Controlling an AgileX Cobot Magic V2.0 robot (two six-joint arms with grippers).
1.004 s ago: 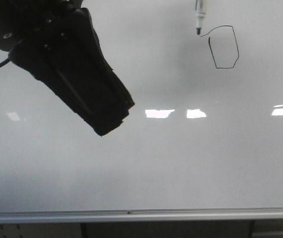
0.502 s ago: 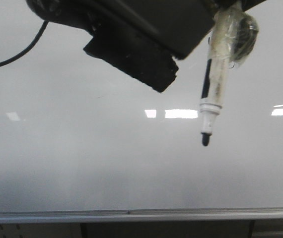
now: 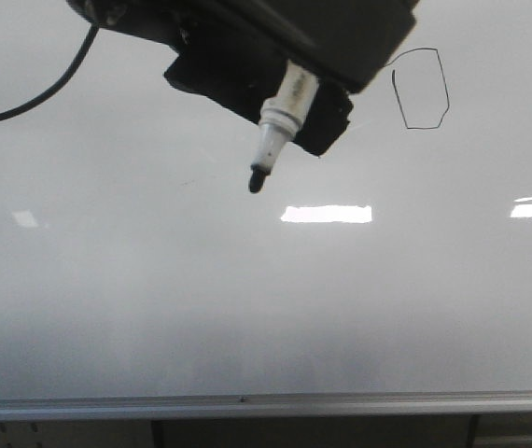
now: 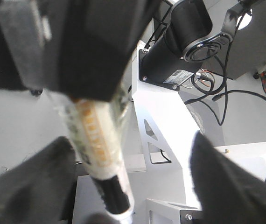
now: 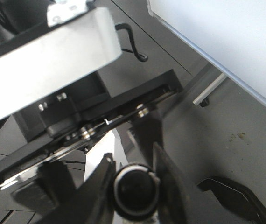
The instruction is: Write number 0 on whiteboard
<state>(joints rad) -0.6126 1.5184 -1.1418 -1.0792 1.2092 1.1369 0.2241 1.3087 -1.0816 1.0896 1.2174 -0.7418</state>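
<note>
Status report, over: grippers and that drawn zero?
Left gripper open, taped white marker alongside. Right gripper shut on round dark cylinder. Thin black angular number 0 drawn on glossy white whiteboard. Nothing covers it.

A: The whiteboard (image 3: 247, 308) is glossy white shading to grey, with bright white glare patches and a silver-grey rail along its bottom edge.

B: And the number 0 (image 3: 421, 89)?

A: A thin black line, up to the right of the marker (image 3: 275, 131).

B: The marker's colours?

A: White barrel, black tip. In the left wrist view its barrel (image 4: 98, 140) shows an orange patterned label under clear wrap, then a black band.

B: Above it?

A: A black arm body and black cable (image 3: 51, 89).
</note>
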